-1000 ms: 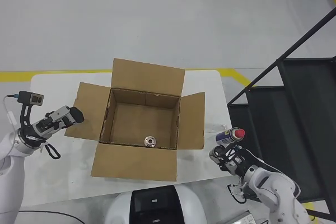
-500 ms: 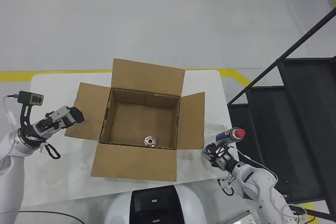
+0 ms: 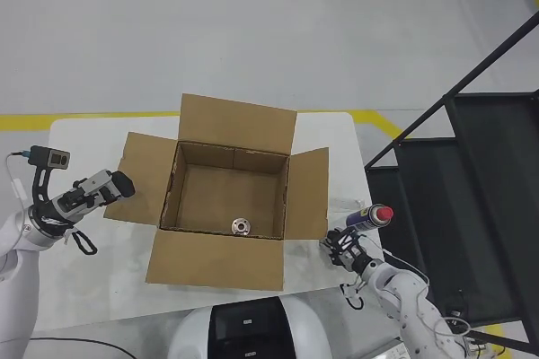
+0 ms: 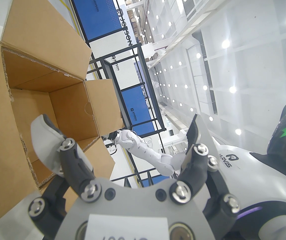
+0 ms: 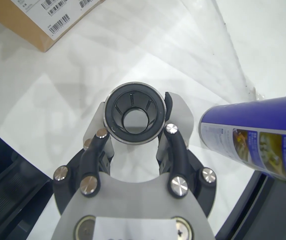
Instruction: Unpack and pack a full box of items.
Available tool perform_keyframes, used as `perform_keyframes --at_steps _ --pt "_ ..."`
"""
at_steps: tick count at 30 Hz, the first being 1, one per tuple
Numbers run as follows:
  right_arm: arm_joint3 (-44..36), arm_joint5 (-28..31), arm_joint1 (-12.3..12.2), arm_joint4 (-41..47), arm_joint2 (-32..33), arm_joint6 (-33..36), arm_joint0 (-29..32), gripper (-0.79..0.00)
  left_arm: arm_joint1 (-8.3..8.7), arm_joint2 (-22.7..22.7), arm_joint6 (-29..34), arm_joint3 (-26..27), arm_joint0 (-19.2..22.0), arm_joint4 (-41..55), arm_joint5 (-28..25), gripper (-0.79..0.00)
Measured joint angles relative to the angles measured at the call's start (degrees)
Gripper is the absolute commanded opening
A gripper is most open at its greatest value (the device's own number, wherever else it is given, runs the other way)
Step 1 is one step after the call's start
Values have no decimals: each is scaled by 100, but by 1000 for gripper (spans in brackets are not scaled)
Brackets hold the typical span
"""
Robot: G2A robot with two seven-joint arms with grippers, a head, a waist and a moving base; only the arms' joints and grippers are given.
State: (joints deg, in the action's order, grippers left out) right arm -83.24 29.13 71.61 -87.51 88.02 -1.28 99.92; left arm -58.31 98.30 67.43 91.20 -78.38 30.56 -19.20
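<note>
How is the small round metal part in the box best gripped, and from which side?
Take the round metal part across its rim, straight down through the open top: it lies flat on the floor of the box, whose walls block every side. It is close to the robot-side wall, so fingers probably go along it.

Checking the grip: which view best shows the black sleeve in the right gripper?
The right wrist view: it looks straight into the sleeve, fingers on both sides. In the top view it is too small to tell from the right gripper; in the left wrist view that arm is too far off to tell.
</note>
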Motion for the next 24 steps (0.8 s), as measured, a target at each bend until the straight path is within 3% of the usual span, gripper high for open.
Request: perform_keyframes --at_steps 1,2,10,16,24 --pt "31 25 -1 35 -16 36 -25 -329 0 0 0 0 0 0 0 0" --pt "67 61 -4 85 -31 79 -54 -9 0 0 0 0 0 0 0 0" --pt "-74 239 -64 244 87 162 51 0 0 0 0 0 0 0 0 0" --pt "-926 579 -172 359 581 65 690 0 0 0 0 0 0 0 0 0" --pt "-2351 1507 -286 838 1134 168 1658 0 0 0 0 0 0 0 0 0"
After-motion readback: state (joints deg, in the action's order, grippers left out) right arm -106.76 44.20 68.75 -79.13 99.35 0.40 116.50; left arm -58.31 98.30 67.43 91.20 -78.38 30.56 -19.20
